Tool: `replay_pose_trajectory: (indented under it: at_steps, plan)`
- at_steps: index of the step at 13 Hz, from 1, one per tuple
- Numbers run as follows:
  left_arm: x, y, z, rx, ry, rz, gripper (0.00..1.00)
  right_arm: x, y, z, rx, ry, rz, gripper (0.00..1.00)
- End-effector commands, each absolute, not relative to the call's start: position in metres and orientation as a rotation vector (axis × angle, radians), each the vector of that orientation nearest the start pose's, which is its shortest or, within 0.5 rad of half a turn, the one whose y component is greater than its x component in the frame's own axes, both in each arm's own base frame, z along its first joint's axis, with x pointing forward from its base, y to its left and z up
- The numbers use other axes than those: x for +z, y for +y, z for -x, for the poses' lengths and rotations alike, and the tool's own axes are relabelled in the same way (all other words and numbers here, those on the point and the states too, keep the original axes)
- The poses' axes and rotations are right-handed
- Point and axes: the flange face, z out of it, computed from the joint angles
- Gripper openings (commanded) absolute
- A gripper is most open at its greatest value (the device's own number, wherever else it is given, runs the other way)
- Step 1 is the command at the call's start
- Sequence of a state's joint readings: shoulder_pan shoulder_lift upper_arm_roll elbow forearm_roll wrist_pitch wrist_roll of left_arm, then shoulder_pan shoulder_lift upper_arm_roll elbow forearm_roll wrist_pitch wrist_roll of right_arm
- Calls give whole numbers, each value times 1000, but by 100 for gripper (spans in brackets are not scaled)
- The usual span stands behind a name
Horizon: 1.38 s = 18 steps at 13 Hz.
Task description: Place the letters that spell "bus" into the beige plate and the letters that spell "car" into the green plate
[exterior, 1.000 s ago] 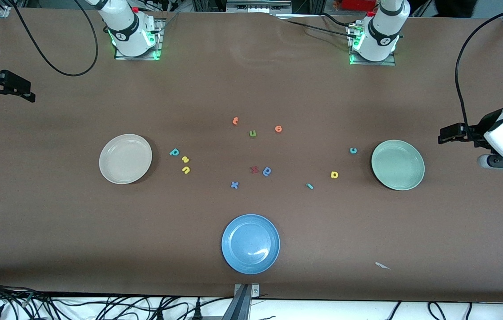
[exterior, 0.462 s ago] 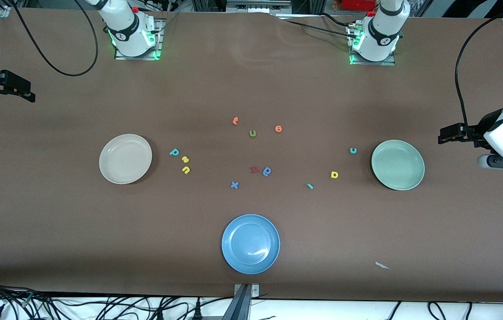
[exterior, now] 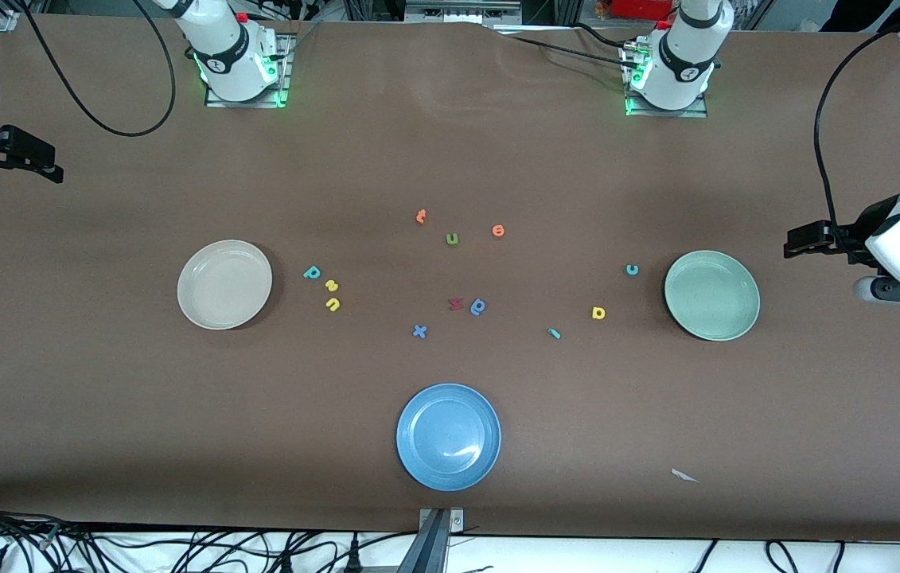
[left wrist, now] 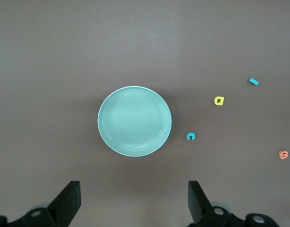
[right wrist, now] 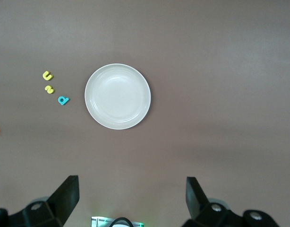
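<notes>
Front view: the beige plate sits toward the right arm's end of the bench, the green plate toward the left arm's end, both bare inside. Just beside the beige plate lie the teal b, yellow s and yellow u, close together but apart. Near the green plate lie the c and yellow a; the r lies nearer the camera, toward the bench's middle. A blue plate lies nearest the camera, with stray letters scattered mid-bench between the plates. The left hand hangs at the bench's end next to the green plate; the right hand hangs at the other end; both arms wait. Left wrist view: the left hand stands released, fingers wide apart, grasping nothing, with the green plate, c, a and r below. Right wrist view: the right hand likewise stands released and grasps nothing, with the beige plate, b, s and u in sight.
</notes>
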State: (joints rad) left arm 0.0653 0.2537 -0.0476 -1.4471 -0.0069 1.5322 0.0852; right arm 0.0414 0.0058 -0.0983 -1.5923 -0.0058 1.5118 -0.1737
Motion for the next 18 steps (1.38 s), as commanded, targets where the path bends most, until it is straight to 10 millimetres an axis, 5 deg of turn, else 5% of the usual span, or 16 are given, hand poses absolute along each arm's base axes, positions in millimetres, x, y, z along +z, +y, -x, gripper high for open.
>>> replay_pose_trajectory:
  at_steps: [1,18]
  plan:
    - [533,13,-616,264,129,3182,100,609,-34,-546,144,-168,3139,100]
    - [521,14,-621,291,126,3183,100,609,-35,-546,145,-163,3141,100]
